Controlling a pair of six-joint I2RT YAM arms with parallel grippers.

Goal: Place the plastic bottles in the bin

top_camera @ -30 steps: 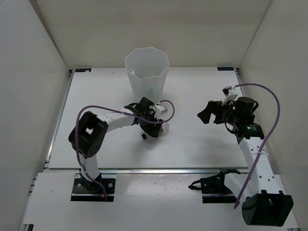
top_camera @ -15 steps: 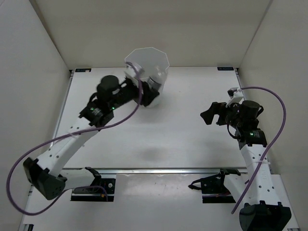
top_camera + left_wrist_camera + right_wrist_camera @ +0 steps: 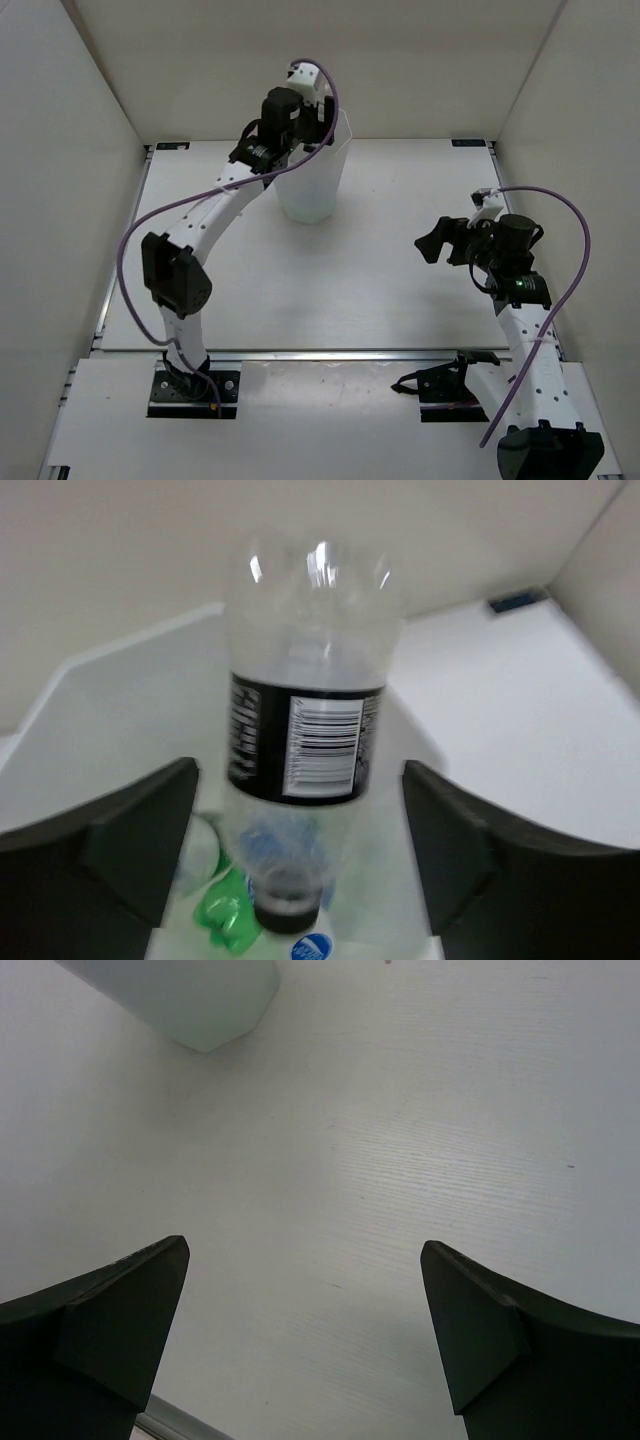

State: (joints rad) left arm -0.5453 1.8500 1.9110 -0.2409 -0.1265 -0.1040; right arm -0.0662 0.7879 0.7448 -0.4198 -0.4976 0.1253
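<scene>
"How many bins?"
"One bin (image 3: pixel 312 195)."
"Bottles at it?"
"Three I can count: black-labelled bottle (image 3: pixel 305 740), green bottle (image 3: pixel 225 915), blue-marked bottle (image 3: pixel 313 948)."
"Arms?"
"Two: left arm (image 3: pixel 200 215) over the bin, right arm (image 3: pixel 525 310) well apart."

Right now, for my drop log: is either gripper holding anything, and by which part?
Nothing. The left gripper is open, clear of the black-labelled bottle over the bin; the right gripper is open, empty.
</scene>
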